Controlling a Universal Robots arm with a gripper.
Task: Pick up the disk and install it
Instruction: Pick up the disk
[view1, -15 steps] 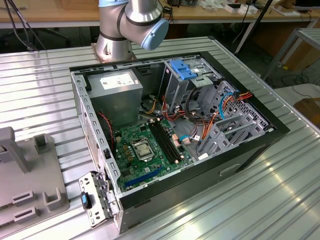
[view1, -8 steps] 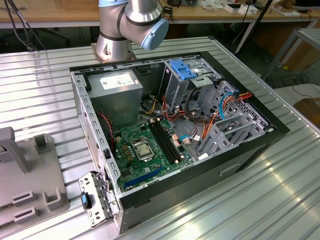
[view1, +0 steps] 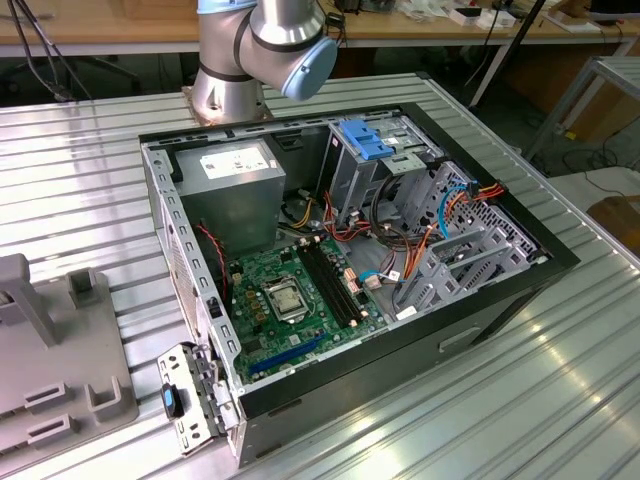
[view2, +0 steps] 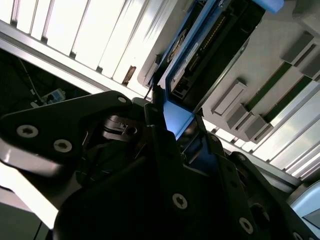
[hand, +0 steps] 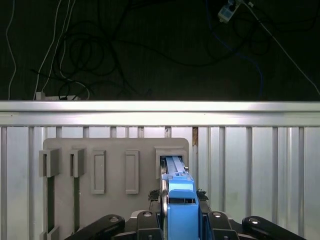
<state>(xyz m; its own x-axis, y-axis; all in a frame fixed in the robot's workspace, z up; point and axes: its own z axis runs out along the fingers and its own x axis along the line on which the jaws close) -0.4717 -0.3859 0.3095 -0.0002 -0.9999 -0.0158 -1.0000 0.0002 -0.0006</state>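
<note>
The disk (hand: 180, 210) stands on edge between my fingers, its bright blue carrier facing the first wrist view. Its far end sits at an open slot of the grey holder plate (hand: 115, 165). My gripper (hand: 180, 197) is shut on the disk, with a black finger (hand: 162, 197) pressed against each side of the carrier. In the second wrist view the disk (view2: 215, 45) shows its dark body and connector row, with the blue carrier edge held in my gripper (view2: 170, 130). I cannot tell whether the disk rests in the slot or hangs just above it.
The open computer case (view1: 480, 300) lies on the ribbed metal table (view1: 80, 170), with the motherboard, cables and a drive cage carrying a light-blue bracket (view1: 365, 138) inside. The arm's base (view1: 235, 80) stands behind the case. The grey holder plate (view1: 60, 370) is at the exterior view's left.
</note>
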